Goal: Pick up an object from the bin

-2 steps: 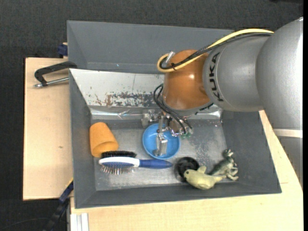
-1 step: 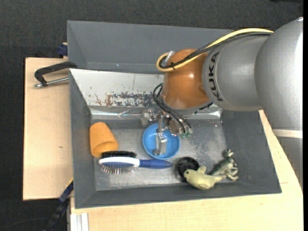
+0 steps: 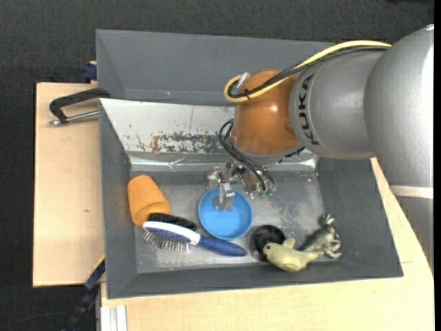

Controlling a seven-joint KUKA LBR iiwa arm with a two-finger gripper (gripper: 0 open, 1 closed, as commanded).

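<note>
My gripper hangs over the middle of the bin, open, just above the far rim of a round blue dish. Its left fingertip reaches down onto the dish's top, and nothing sits between the fingers. A hairbrush with a black-and-white head and a blue handle lies against the dish's near-left side. A small black round thing rests just right of the dish.
An orange cup lies on its side at the left of the bin. A pale yellow-green toy animal and a dark green toy dinosaur lie at the near right. The arm and its orange cover loom above the bin's back right.
</note>
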